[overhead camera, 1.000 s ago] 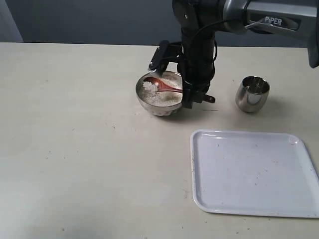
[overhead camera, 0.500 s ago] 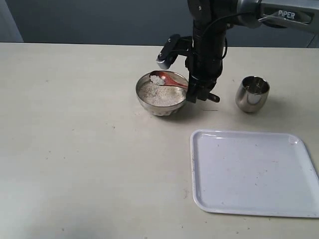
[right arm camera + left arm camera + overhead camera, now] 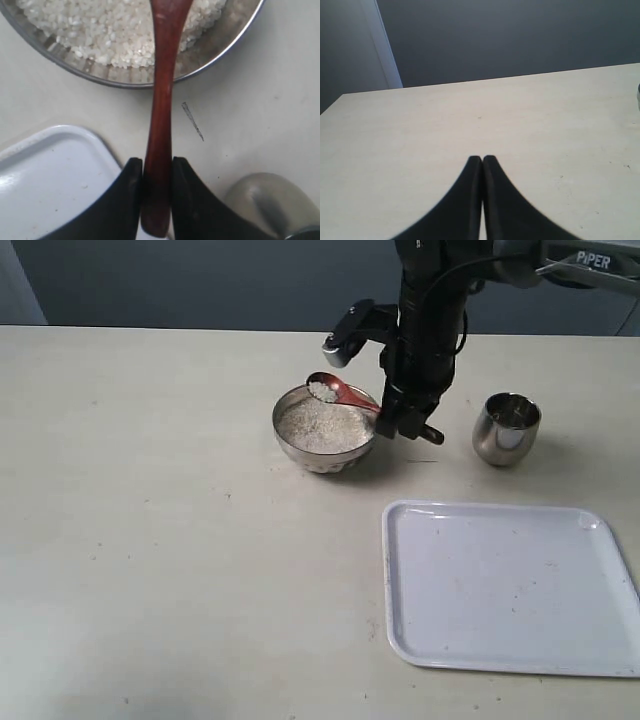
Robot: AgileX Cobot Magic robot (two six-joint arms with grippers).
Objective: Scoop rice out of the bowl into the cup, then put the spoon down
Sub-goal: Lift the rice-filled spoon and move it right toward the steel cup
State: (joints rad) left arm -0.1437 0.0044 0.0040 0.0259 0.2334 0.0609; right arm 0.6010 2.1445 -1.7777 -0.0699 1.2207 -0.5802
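Observation:
The steel bowl point(image 3: 322, 440) holds white rice point(image 3: 322, 426) near the middle of the table. My right gripper point(image 3: 402, 420) is shut on the handle of the reddish-brown spoon point(image 3: 343, 394), whose head carries a small heap of rice above the bowl's far rim. In the right wrist view the spoon point(image 3: 161, 100) runs between the fingers point(image 3: 122, 200) over the bowl point(image 3: 220, 47). The steel cup point(image 3: 506, 427) stands to the right of the bowl. My left gripper point(image 3: 482, 160) is shut on nothing over bare table.
A white tray point(image 3: 508, 585) lies at the front right, in front of the cup. The table's left half is bare tabletop point(image 3: 140, 500). A dark wall runs behind the far edge.
The right gripper has lifted the spoon, loaded with rice, out of the rice and moved it up and slightly to the right. The left gripper shows no earlier view.

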